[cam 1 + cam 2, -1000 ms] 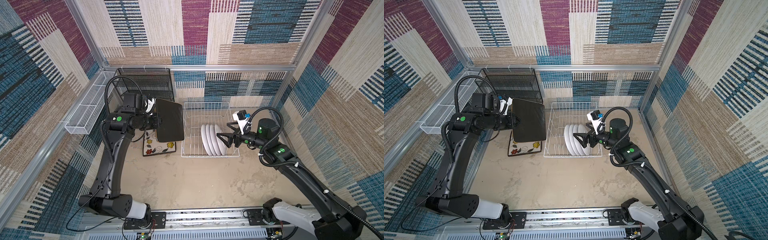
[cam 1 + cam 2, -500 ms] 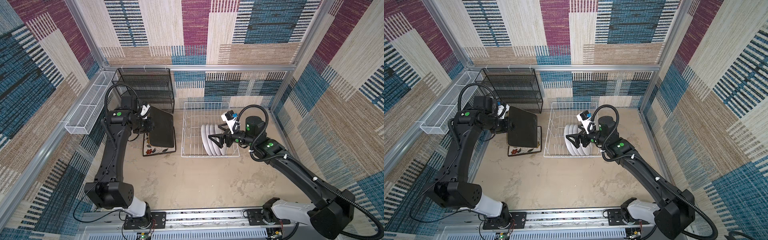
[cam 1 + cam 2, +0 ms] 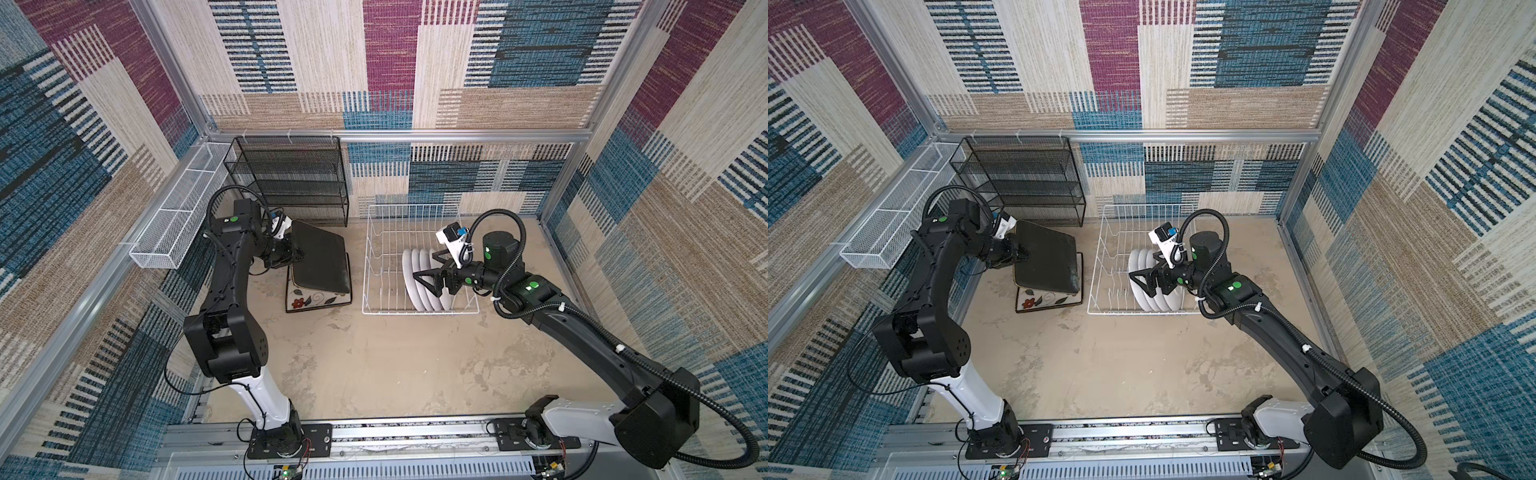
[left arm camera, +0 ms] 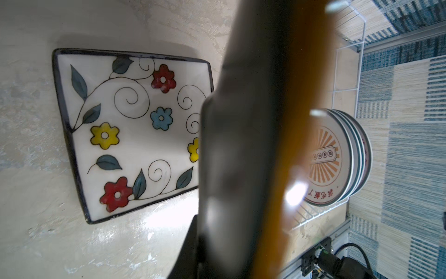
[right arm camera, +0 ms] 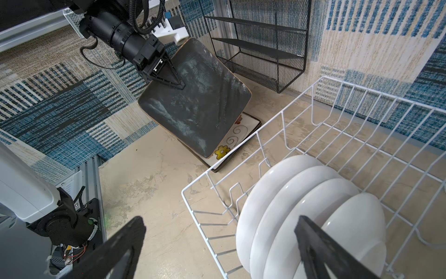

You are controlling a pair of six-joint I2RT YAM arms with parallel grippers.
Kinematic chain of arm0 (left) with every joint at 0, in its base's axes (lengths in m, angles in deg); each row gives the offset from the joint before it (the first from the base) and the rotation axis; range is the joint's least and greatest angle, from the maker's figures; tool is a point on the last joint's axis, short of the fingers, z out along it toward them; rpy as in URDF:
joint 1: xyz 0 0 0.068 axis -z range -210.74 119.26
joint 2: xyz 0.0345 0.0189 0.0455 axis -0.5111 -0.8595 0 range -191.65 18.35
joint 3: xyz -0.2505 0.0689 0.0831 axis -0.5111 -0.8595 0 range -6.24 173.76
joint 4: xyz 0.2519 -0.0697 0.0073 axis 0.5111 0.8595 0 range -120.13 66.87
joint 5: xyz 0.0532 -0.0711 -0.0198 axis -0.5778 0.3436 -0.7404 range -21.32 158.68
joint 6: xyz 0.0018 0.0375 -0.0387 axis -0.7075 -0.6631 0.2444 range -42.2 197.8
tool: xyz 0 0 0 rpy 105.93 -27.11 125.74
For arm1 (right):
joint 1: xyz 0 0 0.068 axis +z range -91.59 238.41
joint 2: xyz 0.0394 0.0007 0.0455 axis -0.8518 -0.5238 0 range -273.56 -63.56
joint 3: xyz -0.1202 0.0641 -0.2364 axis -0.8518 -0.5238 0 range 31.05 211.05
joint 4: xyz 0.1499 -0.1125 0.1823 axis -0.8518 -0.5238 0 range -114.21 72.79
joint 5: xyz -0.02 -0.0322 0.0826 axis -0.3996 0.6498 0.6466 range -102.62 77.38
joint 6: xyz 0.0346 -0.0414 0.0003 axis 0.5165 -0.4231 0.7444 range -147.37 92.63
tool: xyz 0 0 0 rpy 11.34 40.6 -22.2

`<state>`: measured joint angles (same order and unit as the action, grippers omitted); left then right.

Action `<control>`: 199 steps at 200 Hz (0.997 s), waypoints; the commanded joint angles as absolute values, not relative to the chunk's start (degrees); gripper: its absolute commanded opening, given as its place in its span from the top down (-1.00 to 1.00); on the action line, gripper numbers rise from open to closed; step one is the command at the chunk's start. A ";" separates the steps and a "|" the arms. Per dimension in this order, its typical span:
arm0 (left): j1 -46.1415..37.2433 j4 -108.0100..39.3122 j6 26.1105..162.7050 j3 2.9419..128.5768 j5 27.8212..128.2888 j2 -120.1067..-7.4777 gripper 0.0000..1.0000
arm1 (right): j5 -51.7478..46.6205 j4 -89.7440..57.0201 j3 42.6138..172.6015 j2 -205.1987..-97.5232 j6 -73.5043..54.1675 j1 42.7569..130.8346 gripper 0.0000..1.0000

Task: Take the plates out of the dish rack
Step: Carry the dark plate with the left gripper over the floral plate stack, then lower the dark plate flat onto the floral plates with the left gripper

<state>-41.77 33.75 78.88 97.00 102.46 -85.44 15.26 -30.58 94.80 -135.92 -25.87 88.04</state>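
Jaws of the left gripper (image 5: 177,82) are clenched on the rim of a square plate (image 5: 193,101) with its black back up, tilted over a flowered square plate (image 4: 130,130) lying toward the desk's (image 3: 374,374) back left corner. Just beside it, the dish rack (image 3: 374,266) holds four round plates (image 5: 289,205) upright at its right end. The right gripper (image 5: 217,253) hangs over them, spread wide, grasping nothing.
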 commanded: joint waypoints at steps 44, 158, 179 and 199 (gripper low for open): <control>-43.74 30.61 72.72 97.61 109.91 -91.14 1.00 | 14.01 -30.46 96.60 -137.59 -26.04 88.20 -0.98; -48.24 30.69 68.17 98.96 116.65 -102.49 1.00 | 14.22 -31.50 99.66 -142.58 -25.44 88.21 -0.98; -49.14 30.65 67.98 99.31 117.10 -103.66 1.00 | 14.20 -31.13 100.05 -143.25 -25.24 88.21 -0.98; -50.26 31.22 67.32 99.49 117.45 -104.16 1.00 | 14.36 -31.10 100.44 -143.83 -25.17 88.22 -0.99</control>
